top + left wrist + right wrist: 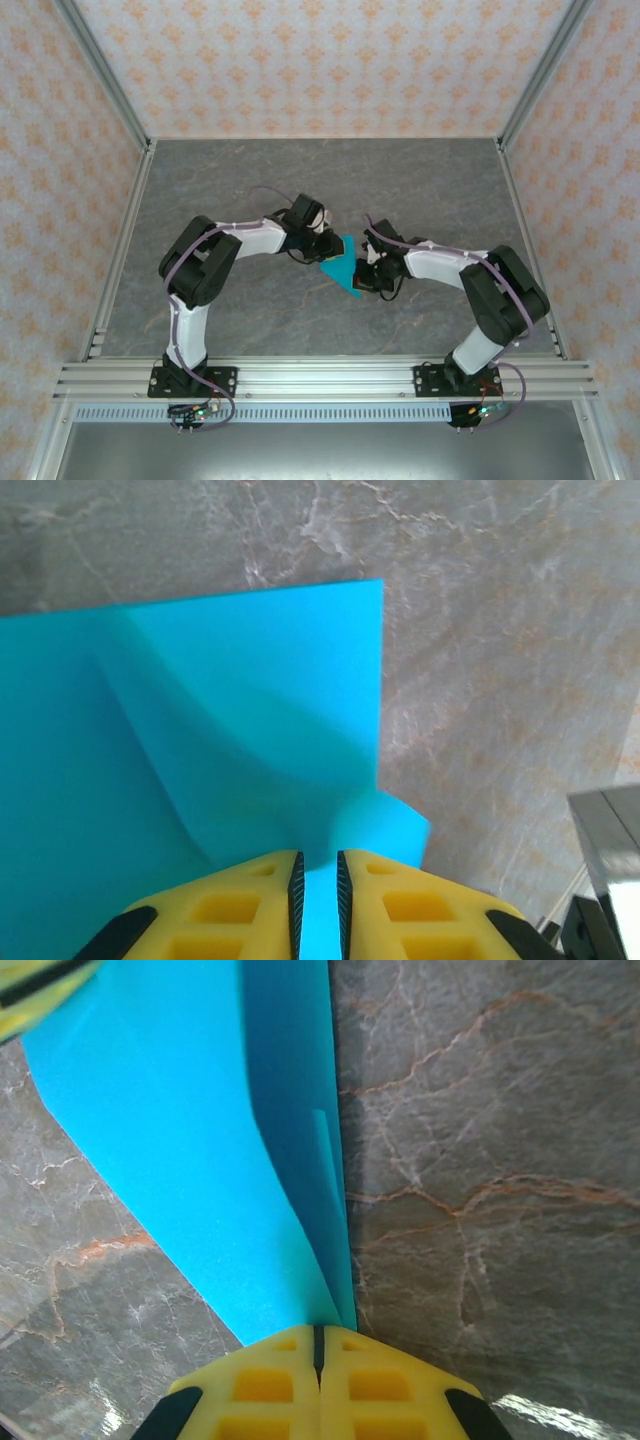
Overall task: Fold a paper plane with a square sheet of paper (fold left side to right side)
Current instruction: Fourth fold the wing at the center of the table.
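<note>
The square sheet of paper [340, 268] is bright cyan-blue and hangs bent over between my two grippers at the middle of the table. My left gripper [322, 242] is at its upper left edge. In the left wrist view the yellow fingers [240, 900] stand a narrow gap apart, and the curved sheet [230, 740] shows through that gap [318, 865]. My right gripper [368, 272] is at the sheet's right side. In the right wrist view its jaws [320, 1335] are pressed together on the doubled edge of the paper [200, 1160]. A paper plane is out of view.
The grey marble tabletop [300, 180] is bounded by aluminium posts [120, 110] and patterned walls. A rail [330, 378] runs along the near edge by the arm bases. Part of the right arm [605, 850] shows at the left wrist view's right edge.
</note>
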